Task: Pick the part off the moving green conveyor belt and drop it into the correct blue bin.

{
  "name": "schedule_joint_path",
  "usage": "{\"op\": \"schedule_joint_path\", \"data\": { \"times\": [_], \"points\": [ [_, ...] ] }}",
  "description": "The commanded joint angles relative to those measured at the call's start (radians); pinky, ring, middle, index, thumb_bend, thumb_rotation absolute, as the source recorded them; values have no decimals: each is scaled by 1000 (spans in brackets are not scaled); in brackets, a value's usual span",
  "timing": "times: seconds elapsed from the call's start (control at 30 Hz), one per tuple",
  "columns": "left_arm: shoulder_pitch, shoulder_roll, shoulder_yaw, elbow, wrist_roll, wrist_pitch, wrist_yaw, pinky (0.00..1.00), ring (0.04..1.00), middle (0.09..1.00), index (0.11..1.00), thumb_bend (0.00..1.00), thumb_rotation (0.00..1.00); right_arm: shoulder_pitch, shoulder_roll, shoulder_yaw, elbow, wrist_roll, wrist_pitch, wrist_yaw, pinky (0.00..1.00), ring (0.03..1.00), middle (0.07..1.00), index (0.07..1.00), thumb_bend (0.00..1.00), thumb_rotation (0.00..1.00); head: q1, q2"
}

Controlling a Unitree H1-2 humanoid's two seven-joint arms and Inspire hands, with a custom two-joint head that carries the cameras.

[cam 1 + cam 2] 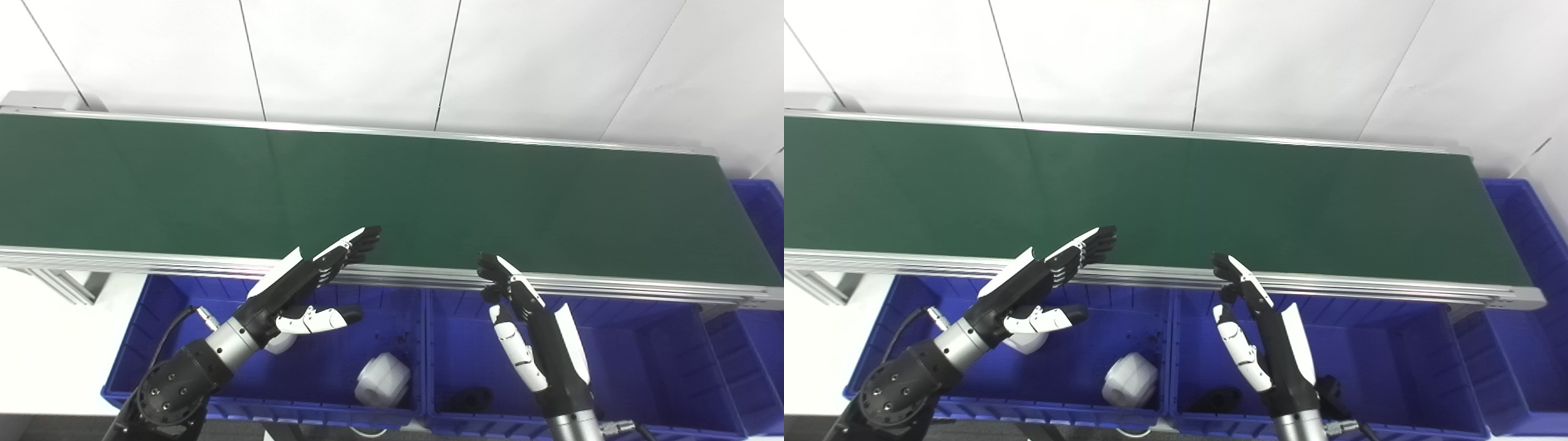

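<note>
Left hand [294,288]: mine, open, fingers stretched out and close together, thumb held apart below them. It holds nothing. It hangs above the left blue bin, and the fingertips [366,236] reach over the near rail onto the edge of the belt.
Right hand [531,318]: also mine, open, fingers straight and pointing up toward the belt, nothing inside it. It is above the middle blue bin; its tips come up to the near rail.
Left blue bin [153,306]: under the near side of the conveyor. One white part [383,380] lies on its floor near the right wall. A second white part [280,343] is partly hidden behind my left wrist.
Middle blue bin [643,343]: just beside the left bin, touching wall to wall. A black part [468,401] lies at its near left corner.
Third blue bin [759,208]: at the right end of the belt, only partly in view.
Near rail [612,285]: silver metal, along the front edge of the belt.
Green conveyor belt [429,196]: a long dark green surface from left to right. I see no part on it in either view.
Wall [367,55]: white panels behind the belt.
</note>
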Motion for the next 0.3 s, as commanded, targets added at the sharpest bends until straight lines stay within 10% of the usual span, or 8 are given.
{"op": "schedule_joint_path", "data": {
  "times": [0.0,0.27],
  "points": [
    [-7,8,11,-40,-3,-4,7,932,965,972,961,373,609,-1,7,-2,-42,2,3,-5,781,839,861,864,429,958,1,0],
    [-6,12,12,-55,-1,5,5,935,965,972,963,365,607,2,8,-1,-39,12,-5,-5,782,841,865,865,410,953,1,2]
  ]
}}
